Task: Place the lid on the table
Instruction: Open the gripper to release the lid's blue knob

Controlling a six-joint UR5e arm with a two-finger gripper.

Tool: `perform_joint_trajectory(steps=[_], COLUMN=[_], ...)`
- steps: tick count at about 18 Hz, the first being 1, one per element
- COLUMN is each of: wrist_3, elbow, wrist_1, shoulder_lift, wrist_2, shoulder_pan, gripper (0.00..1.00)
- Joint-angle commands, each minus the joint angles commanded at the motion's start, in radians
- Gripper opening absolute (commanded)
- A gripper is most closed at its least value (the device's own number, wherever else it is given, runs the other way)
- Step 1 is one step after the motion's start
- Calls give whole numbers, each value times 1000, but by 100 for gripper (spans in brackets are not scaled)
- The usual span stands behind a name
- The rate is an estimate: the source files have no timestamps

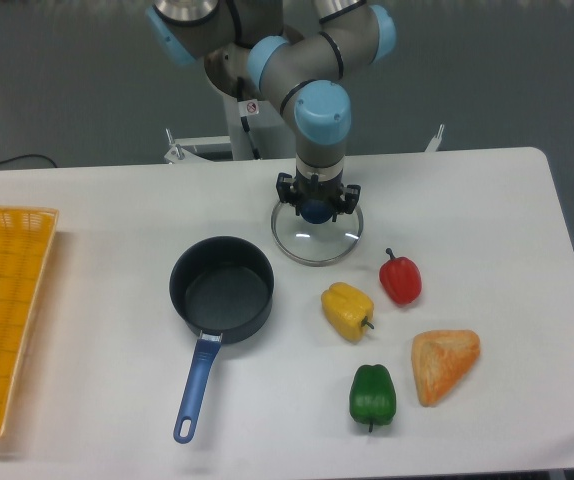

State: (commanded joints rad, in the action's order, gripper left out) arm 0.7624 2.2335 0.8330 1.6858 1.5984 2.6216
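Note:
The lid [317,240] is a round glass disc with a thin metal rim, lying flat or just above the white table [487,200], right of and behind the pot. Its blue knob [315,211] sits between the fingers of my gripper [315,205], which points straight down over the lid's centre and looks shut on the knob. I cannot tell whether the rim touches the table. The dark saucepan [222,287] with a blue handle [196,389] stands open to the lid's lower left.
A red pepper [400,279], a yellow pepper [348,311], a green pepper [372,396] and an orange wedge-shaped piece [444,364] lie to the front right. A yellow woven tray [2,310] sits at the left edge.

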Motion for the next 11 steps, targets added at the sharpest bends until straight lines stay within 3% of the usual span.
perform_joint_trajectory(steps=[11], wrist_3=[0], elbow=[-3], wrist_1=[0], shoulder_lift=[2], wrist_2=[6], shoulder_pan=[-6], gripper=[68])
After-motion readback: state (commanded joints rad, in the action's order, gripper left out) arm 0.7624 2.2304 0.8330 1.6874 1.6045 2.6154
